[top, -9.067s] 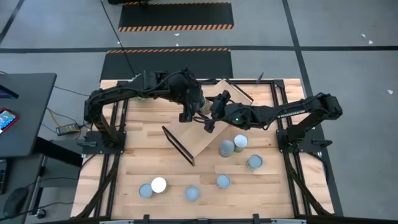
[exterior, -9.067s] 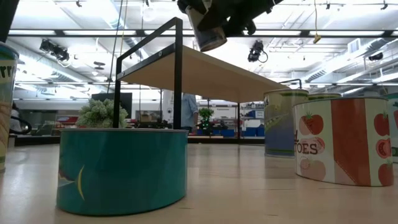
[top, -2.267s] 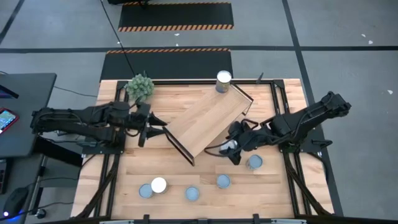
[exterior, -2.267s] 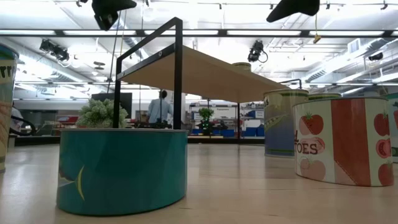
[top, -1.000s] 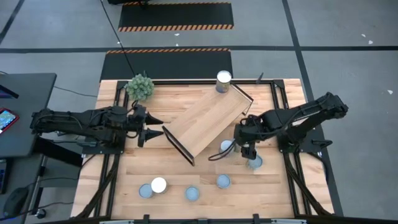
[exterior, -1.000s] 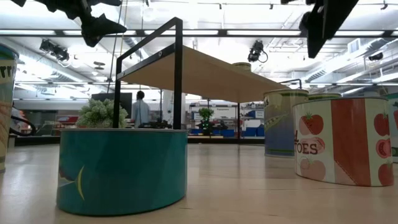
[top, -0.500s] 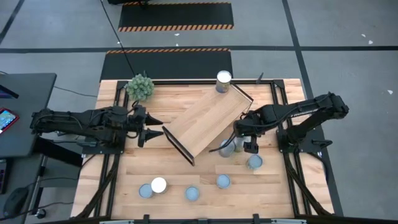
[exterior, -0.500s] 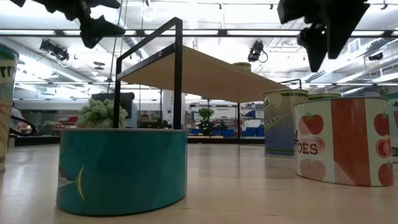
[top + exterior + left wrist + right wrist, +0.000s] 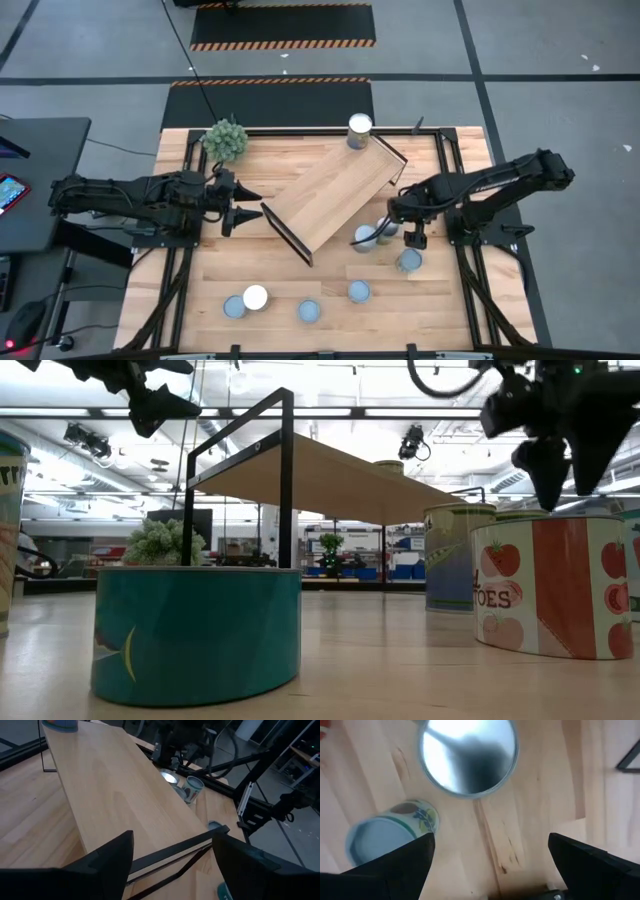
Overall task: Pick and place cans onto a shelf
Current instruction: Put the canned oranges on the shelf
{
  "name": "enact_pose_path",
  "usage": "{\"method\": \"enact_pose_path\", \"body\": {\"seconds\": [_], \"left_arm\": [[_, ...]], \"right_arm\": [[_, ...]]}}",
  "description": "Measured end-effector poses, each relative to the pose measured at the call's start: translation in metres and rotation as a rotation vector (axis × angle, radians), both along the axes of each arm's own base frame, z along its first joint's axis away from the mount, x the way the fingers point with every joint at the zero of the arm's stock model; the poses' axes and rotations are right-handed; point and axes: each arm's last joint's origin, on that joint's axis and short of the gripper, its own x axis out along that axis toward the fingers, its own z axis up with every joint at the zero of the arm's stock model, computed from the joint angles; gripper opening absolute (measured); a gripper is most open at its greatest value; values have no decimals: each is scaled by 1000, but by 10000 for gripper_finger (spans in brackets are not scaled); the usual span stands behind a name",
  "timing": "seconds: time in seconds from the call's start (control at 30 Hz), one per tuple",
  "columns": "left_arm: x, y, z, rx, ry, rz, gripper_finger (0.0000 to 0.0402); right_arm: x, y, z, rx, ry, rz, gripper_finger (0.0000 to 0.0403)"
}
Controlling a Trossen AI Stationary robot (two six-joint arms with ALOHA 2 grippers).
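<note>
The shelf (image 9: 330, 195) lies slantwise on the tabletop, resting on its black end frames. One can (image 9: 359, 130) stands on the shelf's far end. Three cans (image 9: 366, 237) (image 9: 388, 228) (image 9: 409, 260) stand on the table by the shelf's right side. Several more (image 9: 309, 311) stand near the front edge. My right gripper (image 9: 414, 238) is open and empty above the table among the right-hand cans. Its wrist view shows a silver-topped can (image 9: 468, 757) and a blue-topped can (image 9: 380, 842) below its open fingers (image 9: 490, 865). My left gripper (image 9: 250, 205) is open and empty, just left of the shelf's near end frame (image 9: 172, 845).
A bushy green plant (image 9: 225, 138) stands at the table's far left corner. Black rails (image 9: 455, 200) run along the table's sides. In the low view a teal can (image 9: 195, 630) and a tomato can (image 9: 555, 590) stand close to the camera.
My right gripper has shifted a little toward the table's right edge and come down, now hanging just above the cans on the right. A can that was held in a gripper now stands on the shelf's far end. The other cans and the shelf have stayed in place.
</note>
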Motion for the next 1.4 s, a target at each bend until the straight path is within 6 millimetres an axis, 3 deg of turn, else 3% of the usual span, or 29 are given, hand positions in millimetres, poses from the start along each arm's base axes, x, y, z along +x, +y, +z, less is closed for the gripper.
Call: {"method": "enact_pose_path", "body": {"seconds": [0.27,0.73,1.4], "left_arm": [[0,0,0,0,0,0,275],[0,0,0,-20,-2,7,275],[0,0,0,-26,-1,8,275]], "right_arm": [[-5,-3,-19,-4,39,9,399],[5,-15,-31,-7,-75,66,399],[25,-11,-32,-45,-296,238,399]]}}
